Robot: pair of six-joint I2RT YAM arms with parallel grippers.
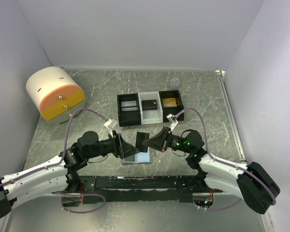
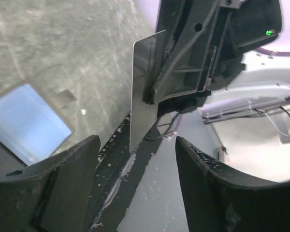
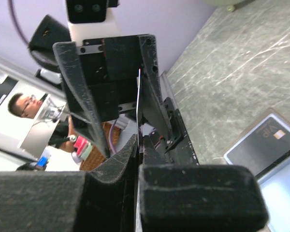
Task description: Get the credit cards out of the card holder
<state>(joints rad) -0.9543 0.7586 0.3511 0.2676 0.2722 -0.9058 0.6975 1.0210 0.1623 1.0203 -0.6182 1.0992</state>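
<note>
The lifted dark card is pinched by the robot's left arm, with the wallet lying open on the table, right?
No, the right arm's jaws pinch the card; the left arm's jaws stand open and empty, as the left wrist view shows. The wallet does lie open on the table.

The tabletop [image 1: 208, 106] is grey-green, marbled with pale veins. The card holder [image 1: 141, 157] has a grey outer edge and pale blue lining. The held card [image 2: 137, 87] is plain silver-grey on one face and reads black from above. The second card [image 3: 263, 147] is black with pale lettering and a light chip.

The tray [image 1: 120, 111] has black outer compartments and a white centre compartment; its right compartment contains a gold-orange item [image 1: 169, 102]. The drum [image 1: 50, 84] has a cream body, an orange face and a yellow lower band.

The fingers [image 2: 63, 193] are matt black with pale scuffs. The arms [image 1: 38, 179] have white shells, black joints and lilac cables [image 1: 87, 112].
</note>
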